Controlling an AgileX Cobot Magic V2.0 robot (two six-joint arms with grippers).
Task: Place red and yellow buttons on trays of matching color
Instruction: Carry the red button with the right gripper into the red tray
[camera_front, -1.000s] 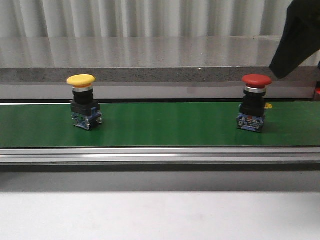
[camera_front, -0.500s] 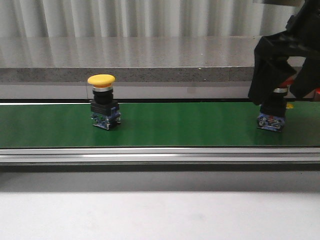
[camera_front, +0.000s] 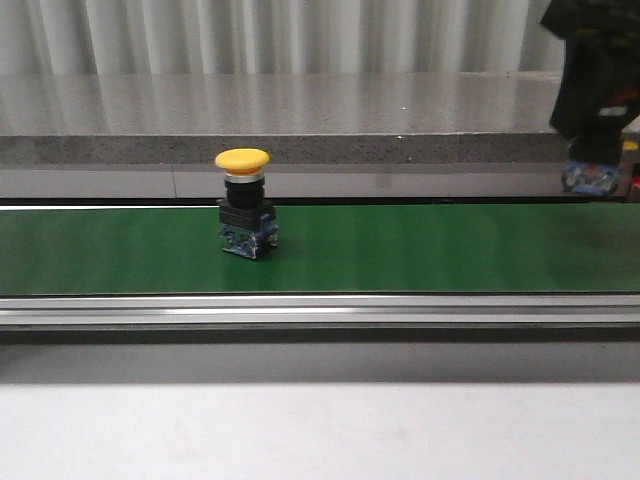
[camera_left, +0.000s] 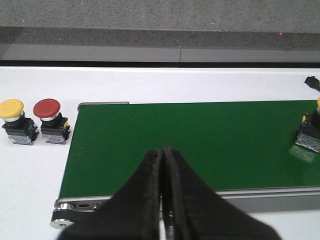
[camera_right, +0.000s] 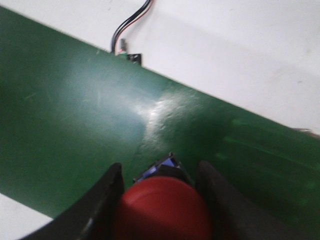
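A yellow button (camera_front: 243, 215) stands upright on the green belt (camera_front: 420, 250), left of the middle. At the far right my right gripper (camera_front: 598, 125) holds the red button (camera_front: 590, 178) above the belt; only its blue base shows below the fingers. From the right wrist, the red cap (camera_right: 162, 207) sits between the two fingers of the right gripper (camera_right: 160, 172). My left gripper (camera_left: 162, 150) is shut and empty over the belt's near edge. The yellow button (camera_left: 311, 131) is at that view's edge. The trays are out of view.
Beside the belt's end, a spare yellow button (camera_left: 14, 128) and a spare red button (camera_left: 51, 127) stand on the white table (camera_left: 30, 175). A small sensor with a cable (camera_right: 129, 56) sits at the belt's edge. A grey stone ledge (camera_front: 300, 148) runs behind the belt.
The yellow button has ridden the belt to the right. My right gripper came down over the red button, shut on it and lifted it up and to the right.
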